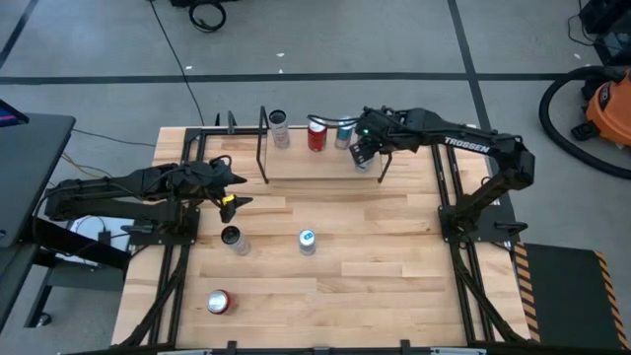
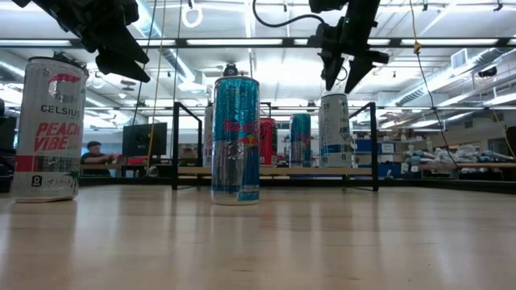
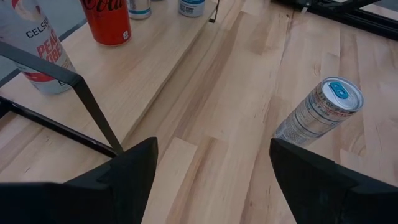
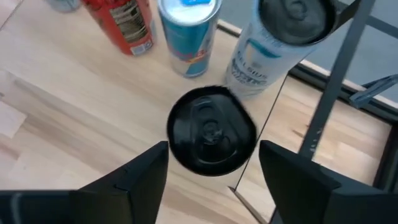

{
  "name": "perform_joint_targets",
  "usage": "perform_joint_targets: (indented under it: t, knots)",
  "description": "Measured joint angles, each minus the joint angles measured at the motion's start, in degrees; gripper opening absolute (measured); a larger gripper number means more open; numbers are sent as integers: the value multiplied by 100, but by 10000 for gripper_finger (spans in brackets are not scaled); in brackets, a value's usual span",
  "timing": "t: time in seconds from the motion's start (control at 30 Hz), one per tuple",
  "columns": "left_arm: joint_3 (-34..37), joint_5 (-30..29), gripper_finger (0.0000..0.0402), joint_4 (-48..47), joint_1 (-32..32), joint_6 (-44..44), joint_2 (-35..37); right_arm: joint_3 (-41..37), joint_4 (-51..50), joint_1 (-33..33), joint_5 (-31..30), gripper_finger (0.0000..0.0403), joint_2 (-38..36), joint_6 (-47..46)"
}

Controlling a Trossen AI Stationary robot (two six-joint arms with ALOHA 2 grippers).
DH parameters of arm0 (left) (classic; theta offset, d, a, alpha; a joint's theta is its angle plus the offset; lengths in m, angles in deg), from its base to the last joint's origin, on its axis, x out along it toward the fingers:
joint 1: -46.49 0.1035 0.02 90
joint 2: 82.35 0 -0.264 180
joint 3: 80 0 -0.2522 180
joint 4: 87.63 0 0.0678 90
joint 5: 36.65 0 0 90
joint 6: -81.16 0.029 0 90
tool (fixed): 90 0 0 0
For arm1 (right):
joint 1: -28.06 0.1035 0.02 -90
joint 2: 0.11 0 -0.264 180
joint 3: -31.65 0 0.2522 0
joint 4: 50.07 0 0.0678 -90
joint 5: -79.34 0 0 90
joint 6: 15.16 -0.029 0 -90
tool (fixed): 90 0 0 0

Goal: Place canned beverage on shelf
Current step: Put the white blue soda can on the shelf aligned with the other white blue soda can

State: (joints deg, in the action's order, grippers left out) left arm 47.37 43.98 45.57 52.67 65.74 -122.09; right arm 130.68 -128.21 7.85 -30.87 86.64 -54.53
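The shelf [image 1: 306, 166], a light-wood board in a black rod frame, stands at the table's far side. A black-topped can [image 4: 211, 138] stands upright on its right end, seen as a white can [image 2: 334, 141] in the low view. My right gripper [image 1: 363, 156] hovers open just above it, with fingers [image 4: 140, 171] on either side of the top and apart from it. Beside it on the board are a white can [image 4: 283, 43], a blue can [image 4: 186, 34] and a red can [image 1: 316, 135]. My left gripper [image 1: 232, 197] waits open at the table's left.
Loose cans stand on the table: a dark-topped one [image 1: 232, 239], a blue-topped one [image 1: 307, 241] and a red one [image 1: 218, 302] near the front edge. Another white can [image 1: 279, 128] stands at the shelf's left end. Black frame posts [image 4: 336, 81] rise close to my right gripper.
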Motion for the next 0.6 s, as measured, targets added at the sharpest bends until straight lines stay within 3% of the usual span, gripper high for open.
perform_joint_targets:
  t: [0.6]
  knots:
    - [1, 0, 311, 2, 1, -2, 0, 2, -368, -266, -130, 153, -29, 28]
